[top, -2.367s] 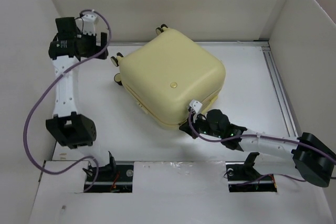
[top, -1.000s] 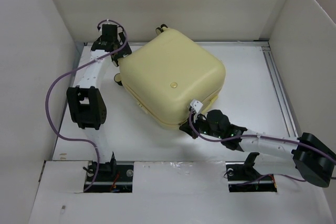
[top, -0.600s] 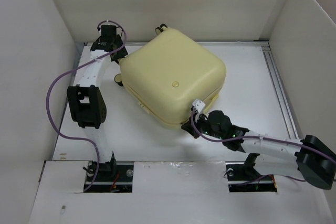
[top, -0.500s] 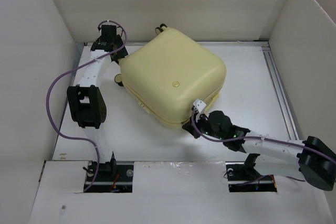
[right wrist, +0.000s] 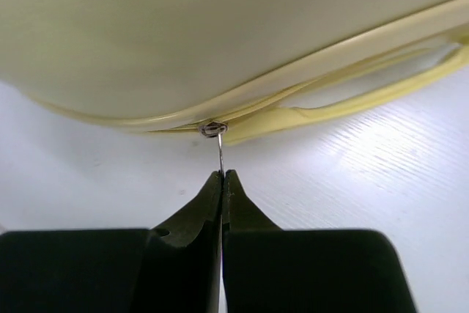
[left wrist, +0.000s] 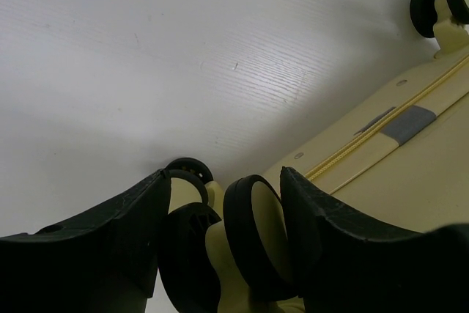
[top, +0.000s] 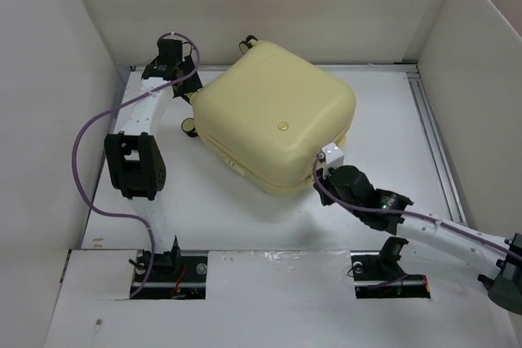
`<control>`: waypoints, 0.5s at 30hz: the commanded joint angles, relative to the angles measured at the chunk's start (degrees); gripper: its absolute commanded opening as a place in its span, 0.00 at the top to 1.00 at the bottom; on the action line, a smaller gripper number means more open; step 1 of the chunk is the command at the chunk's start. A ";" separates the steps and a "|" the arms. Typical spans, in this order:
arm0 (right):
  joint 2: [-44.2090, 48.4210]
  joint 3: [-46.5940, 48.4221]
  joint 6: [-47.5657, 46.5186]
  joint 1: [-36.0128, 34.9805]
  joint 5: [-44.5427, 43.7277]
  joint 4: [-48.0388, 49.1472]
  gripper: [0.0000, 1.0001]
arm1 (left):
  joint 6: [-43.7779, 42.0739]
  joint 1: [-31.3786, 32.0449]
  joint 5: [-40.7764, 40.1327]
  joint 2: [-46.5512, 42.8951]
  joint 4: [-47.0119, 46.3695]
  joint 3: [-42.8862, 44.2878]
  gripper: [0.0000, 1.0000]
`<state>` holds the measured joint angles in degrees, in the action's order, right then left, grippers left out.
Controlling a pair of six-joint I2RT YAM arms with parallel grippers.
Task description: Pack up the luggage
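Observation:
The luggage [top: 273, 116] is a pale yellow hard-shell suitcase lying flat and closed in the middle of the table. My left gripper [top: 186, 94] is at its back left corner. In the left wrist view the gripper [left wrist: 225, 175] straddles a pair of black wheels [left wrist: 253, 236], with its fingers [left wrist: 322, 225] pressed against them. My right gripper [top: 320, 175] is at the near right corner. In the right wrist view it [right wrist: 222, 174] is shut on the thin metal zipper pull [right wrist: 220, 153], which hangs from the slider [right wrist: 212, 129] on the seam of the luggage [right wrist: 220, 27].
White walls enclose the table [top: 391, 112] on the left, back and right. Another wheel [top: 189, 126] sticks out at the suitcase's left side, and more wheels [top: 247, 41] at its back. The carry handle [right wrist: 381, 86] lies right of the slider.
My right gripper has moved right along the near edge with the zipper pull. The suitcase has shifted slightly right. My left arm came down from a raised pose to the wheels.

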<state>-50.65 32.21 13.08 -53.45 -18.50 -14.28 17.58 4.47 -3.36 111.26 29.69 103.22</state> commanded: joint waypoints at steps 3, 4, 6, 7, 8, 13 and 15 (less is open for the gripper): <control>0.04 5.84 -3.58 7.38 -13.05 -3.12 1.00 | -12.49 1.33 2.12 2.03 -0.34 0.48 1.00; 0.03 5.85 -4.20 9.57 -13.05 -3.12 1.00 | -12.49 1.33 2.12 2.03 -0.34 1.19 1.00; -1.28 6.55 -6.13 11.95 -12.44 -2.34 1.00 | -13.01 1.33 2.12 2.03 -0.34 1.19 1.00; -1.29 7.08 -6.92 15.71 -10.61 -0.41 1.00 | -13.01 1.33 2.12 2.03 -0.34 1.19 1.00; -1.99 7.08 -10.15 17.40 -8.50 1.26 1.00 | -13.71 1.33 2.12 1.51 -0.34 1.19 1.00; -8.75 8.93 -15.71 27.33 -6.74 6.71 1.00 | -14.33 1.33 1.60 0.97 -1.57 0.58 1.00; -12.25 10.94 -19.39 33.74 -4.54 10.76 1.00 | -14.33 1.33 1.60 0.97 -1.57 0.58 1.00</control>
<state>-60.99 38.63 1.58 -27.44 -15.22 -10.63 14.70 4.80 -3.16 111.33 29.36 103.66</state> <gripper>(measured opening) 0.014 0.539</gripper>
